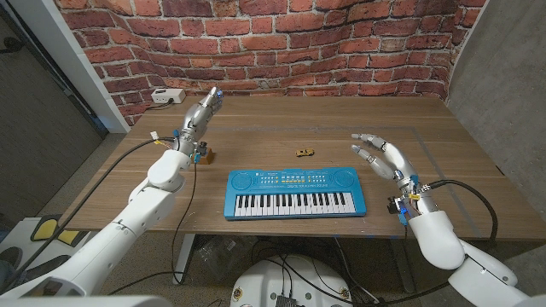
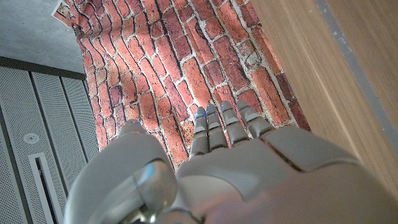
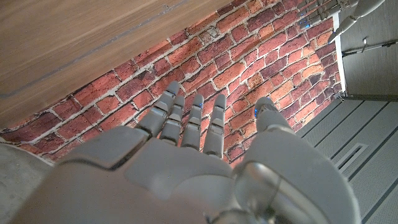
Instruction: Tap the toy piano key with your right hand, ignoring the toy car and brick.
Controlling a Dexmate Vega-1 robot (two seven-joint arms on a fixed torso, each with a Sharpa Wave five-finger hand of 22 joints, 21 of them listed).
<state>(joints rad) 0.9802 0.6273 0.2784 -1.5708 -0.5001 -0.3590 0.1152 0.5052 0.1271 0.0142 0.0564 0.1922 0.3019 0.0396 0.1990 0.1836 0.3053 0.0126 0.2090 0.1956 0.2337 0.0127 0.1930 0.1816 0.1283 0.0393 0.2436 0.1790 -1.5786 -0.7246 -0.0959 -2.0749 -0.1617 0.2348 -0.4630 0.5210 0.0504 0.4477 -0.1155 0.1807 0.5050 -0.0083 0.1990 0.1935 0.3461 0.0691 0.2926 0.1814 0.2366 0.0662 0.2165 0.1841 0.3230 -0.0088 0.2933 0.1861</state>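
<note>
1. Table [image 1: 256,128], wooden, against a brick wall [image 1: 281,43].
2. Piano [image 1: 295,194], blue, near the front edge at centre.
3. Right hand [image 1: 386,157], right of the piano, fingers spread, empty.
4. Left hand [image 1: 201,111], far left, fingers straight, empty.
5. Brick [image 1: 206,156], left of the piano.
6. Car [image 1: 304,152], beyond the piano.

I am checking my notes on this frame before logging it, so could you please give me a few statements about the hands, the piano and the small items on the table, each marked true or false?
1. The right hand is pressing a key of the toy piano. False: it hovers open beside the piano's right end, touching nothing.
2. The toy car lies on the table behind the piano, apart from it. True.
3. The left hand holds the toy car. False: its fingers are stretched out and it holds nothing.
4. The piano's body is blue with white and black keys. True.
5. A small brown brick sits beside the left arm's wrist. True.
</note>
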